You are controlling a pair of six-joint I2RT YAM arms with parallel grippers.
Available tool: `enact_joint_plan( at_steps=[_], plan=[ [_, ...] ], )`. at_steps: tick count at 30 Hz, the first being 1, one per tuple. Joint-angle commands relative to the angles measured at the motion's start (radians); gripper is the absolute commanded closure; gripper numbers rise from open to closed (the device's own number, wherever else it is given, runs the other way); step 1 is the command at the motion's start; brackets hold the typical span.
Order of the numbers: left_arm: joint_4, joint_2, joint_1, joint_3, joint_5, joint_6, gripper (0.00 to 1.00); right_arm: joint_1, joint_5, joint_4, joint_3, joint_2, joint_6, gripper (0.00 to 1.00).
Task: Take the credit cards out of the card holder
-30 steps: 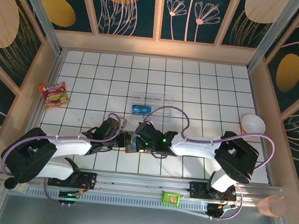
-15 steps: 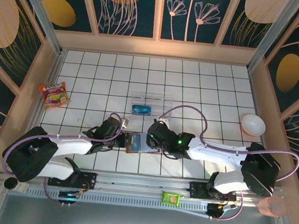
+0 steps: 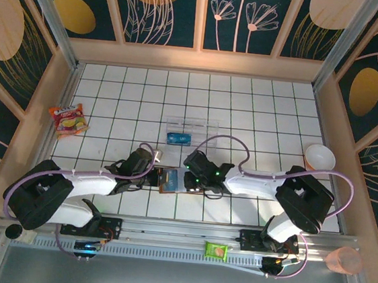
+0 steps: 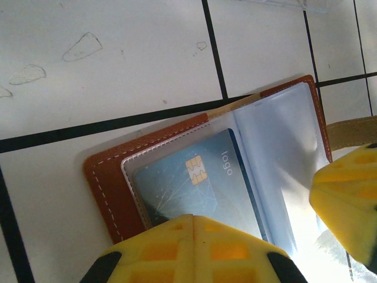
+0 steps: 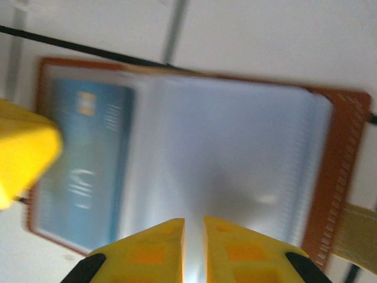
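I saw the flat brown leather card holder lying open on the white tiled bench, with a blue plastic credit card in its clear sleeve. The left gripper sat pressed together at its edge. The right gripper was slightly open, and it wasn't pinching anything.

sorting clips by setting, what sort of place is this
Probably a robot test cell: a white gridded table boxed in by printed wall panels, a left arm and a right arm bolted to a metal rail, plus a snack packet and bowl as props.
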Motion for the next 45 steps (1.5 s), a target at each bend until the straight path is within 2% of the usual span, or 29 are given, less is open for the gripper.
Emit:
enact_joint_plan(
  at_steps=[1,4,8,14,19,26,45],
  plan=[
    [0.005,0.016,-0.004,0.018,0.016,0.027,1.0,-0.006,0.023,-0.046,-0.054,-0.025,0.061,0.85],
    [0.003,0.013,-0.003,0.024,0.017,0.031,1.0,-0.002,0.028,-0.047,-0.06,-0.045,0.075,0.86],
    [-0.008,-0.035,-0.004,0.03,0.028,0.029,1.0,0.028,0.034,-0.04,-0.003,-0.116,0.011,0.82],
    [-0.048,-0.109,-0.003,0.03,0.01,0.029,0.98,-0.019,-0.199,0.06,0.046,-0.086,-0.052,0.72],
    [-0.015,-0.054,-0.003,0.009,0.0,0.023,0.98,-0.032,-0.29,0.118,0.086,0.016,-0.052,0.69],
    [-0.006,-0.038,-0.003,-0.004,-0.016,0.016,1.0,-0.031,-0.287,0.136,0.107,0.087,-0.052,0.68],
    [0.001,-0.045,-0.003,-0.008,-0.007,0.011,1.0,-0.025,-0.222,0.115,0.099,0.135,-0.027,0.69]
  ],
)
